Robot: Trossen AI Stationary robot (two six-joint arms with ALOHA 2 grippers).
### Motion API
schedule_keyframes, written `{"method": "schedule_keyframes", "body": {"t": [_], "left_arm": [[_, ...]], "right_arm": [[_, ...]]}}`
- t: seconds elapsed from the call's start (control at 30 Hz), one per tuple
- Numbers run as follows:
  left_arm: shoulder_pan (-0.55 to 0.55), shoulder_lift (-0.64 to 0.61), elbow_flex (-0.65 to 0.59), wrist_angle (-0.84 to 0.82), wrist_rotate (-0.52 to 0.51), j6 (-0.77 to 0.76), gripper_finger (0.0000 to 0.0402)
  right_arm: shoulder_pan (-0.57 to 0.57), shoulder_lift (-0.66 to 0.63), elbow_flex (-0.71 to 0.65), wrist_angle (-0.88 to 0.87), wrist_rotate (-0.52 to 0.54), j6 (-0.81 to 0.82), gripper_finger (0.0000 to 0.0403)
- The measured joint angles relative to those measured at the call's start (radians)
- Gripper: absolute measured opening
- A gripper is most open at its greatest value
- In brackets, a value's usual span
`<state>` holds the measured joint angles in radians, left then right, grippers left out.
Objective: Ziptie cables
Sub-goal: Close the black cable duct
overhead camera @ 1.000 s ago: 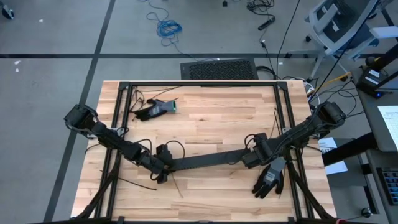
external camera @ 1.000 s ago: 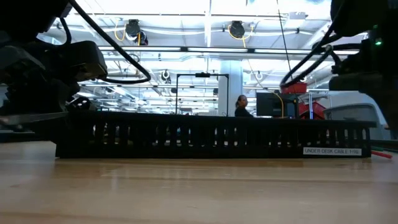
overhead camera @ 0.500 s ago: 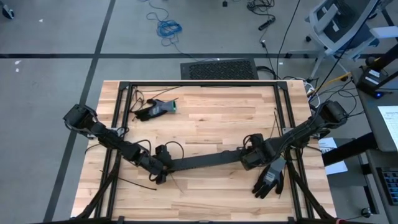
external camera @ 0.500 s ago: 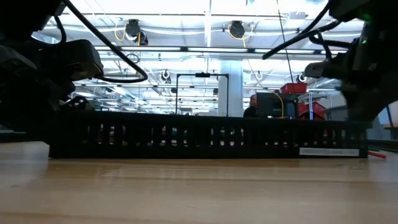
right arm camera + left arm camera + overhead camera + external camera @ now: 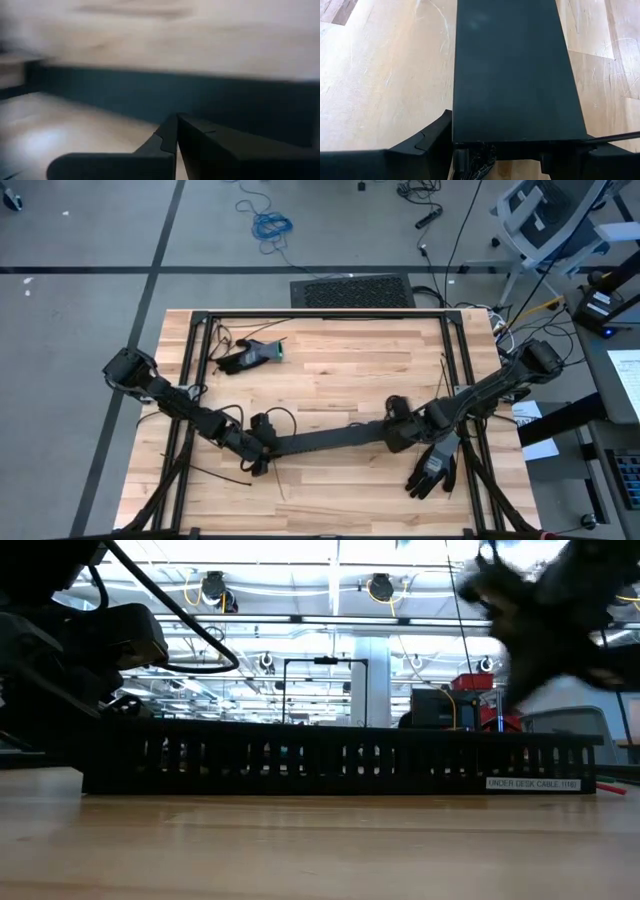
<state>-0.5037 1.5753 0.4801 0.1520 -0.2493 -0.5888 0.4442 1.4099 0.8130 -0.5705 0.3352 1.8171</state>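
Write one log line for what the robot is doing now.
left gripper: holding cable tray end | right gripper: shut, at tray's other end | cables: visible

Grey floor [image 5: 90, 240] with dark lines across it. A blue cord [image 5: 270, 224] curled up there, and black cords near it. A dark mat [image 5: 350, 290] just past the wooden table [image 5: 330, 380]. An office chair [image 5: 545, 220] off in one corner. Bright ceiling lights [image 5: 335, 580] far back, round fans [image 5: 380, 586] up high, pipes, and a red cart [image 5: 490, 705].
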Motion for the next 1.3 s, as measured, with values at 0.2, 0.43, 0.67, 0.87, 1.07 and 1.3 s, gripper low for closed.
{"method": "schedule_keyframes", "body": {"t": [0.2, 0.43, 0.67, 0.87, 1.07, 1.3], "left_arm": [[-0.002, 0.000, 0.002, -0.003, -0.001, -0.001, 0.0246], [-0.002, 0.000, 0.029, -0.011, 0.018, 0.045, 0.0247], [0.035, 0.000, 0.034, -0.016, 0.068, -0.057, 0.0278], [0.056, -0.021, 0.039, -0.016, 0.153, -0.058, 0.0318], [0.056, -0.117, 0.041, -0.099, 0.169, -0.092, 0.0333], [0.026, -0.189, 0.041, -0.228, 0.213, -0.197, 0.0334]], "right_arm": [[-0.045, 0.013, -0.051, 0.357, 0.083, -0.139, 0.0000], [-0.064, 0.011, -0.052, 0.223, 0.043, -0.147, 0.0000], [-0.063, 0.010, -0.052, 0.219, -0.001, -0.191, 0.0000], [-0.063, 0.010, -0.052, 0.216, -0.001, -0.246, 0.0000], [-0.063, 0.010, -0.052, 0.211, -0.001, -0.294, 0.0000], [-0.067, 0.010, -0.052, 0.179, -0.001, -0.319, 0.0000]]}}
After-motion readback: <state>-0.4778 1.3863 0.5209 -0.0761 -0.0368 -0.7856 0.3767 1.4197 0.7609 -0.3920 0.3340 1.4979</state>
